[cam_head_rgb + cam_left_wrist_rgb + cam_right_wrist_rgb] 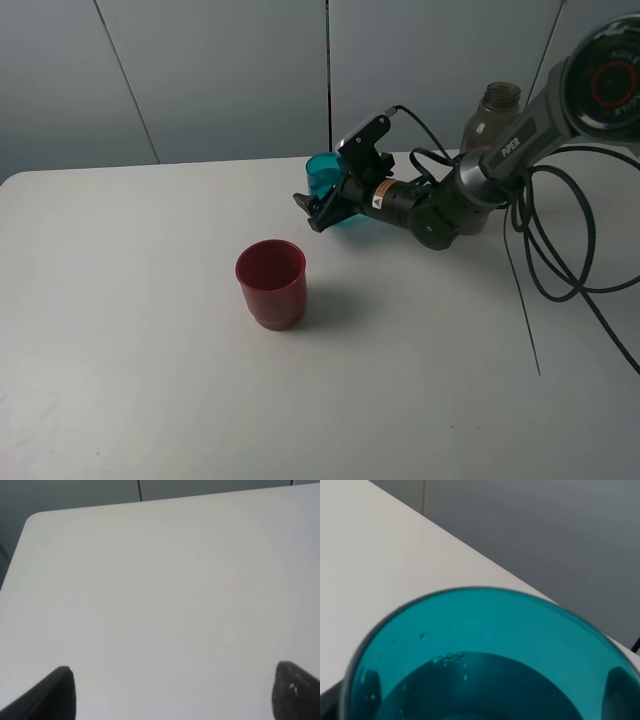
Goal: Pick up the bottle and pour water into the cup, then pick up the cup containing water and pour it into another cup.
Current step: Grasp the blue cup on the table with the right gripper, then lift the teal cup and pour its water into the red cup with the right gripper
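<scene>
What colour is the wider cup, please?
The wider cup is dark red, best in exterior high view.

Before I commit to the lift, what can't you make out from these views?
- Right gripper: jaws straddle the teal cup, but its own body blocks the high view and the wrist view is too close; contact unconfirmed.
- Bottle: lower part hidden behind the right arm, high view; water level unreadable.
- Red cup: interior shadowed, high view; contents unclear.
- Left gripper: only fingertips, cut off by the wrist frame edge; absent from high view.
</scene>
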### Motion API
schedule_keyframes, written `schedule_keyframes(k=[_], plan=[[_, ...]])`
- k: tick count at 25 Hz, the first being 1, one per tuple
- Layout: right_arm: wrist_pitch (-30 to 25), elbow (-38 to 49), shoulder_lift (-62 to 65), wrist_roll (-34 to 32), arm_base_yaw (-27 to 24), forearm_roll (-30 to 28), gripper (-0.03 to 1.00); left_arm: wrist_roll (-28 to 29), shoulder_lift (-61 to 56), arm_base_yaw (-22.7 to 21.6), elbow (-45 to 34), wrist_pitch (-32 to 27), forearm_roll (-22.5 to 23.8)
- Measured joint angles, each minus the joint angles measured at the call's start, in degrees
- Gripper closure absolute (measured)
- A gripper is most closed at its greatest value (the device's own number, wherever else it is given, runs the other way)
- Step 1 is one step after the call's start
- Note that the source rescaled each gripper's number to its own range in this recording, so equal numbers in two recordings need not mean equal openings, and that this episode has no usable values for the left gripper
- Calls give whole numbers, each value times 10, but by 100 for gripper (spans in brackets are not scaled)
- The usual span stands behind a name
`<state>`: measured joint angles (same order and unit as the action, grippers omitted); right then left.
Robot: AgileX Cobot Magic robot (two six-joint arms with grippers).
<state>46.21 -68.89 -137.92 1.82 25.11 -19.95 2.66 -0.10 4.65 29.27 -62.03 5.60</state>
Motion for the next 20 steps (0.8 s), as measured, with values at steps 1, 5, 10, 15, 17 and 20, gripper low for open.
schedule_keyframes(k=[1,5,10,15,17,20], plan=[[0,0,0,-1,0,0,39,0,0,0,0,0,0],[-6,0,0,-3,0,0,86,0,0,0,0,0,0],[-6,0,0,-5,0,0,86,0,0,0,0,0,0],[-6,0,0,-6,0,0,86,0,0,0,0,0,0],[-6,0,0,-7,0,0,86,0,0,0,0,0,0],[-6,0,0,-11,0,0,86,0,0,0,0,0,0]])
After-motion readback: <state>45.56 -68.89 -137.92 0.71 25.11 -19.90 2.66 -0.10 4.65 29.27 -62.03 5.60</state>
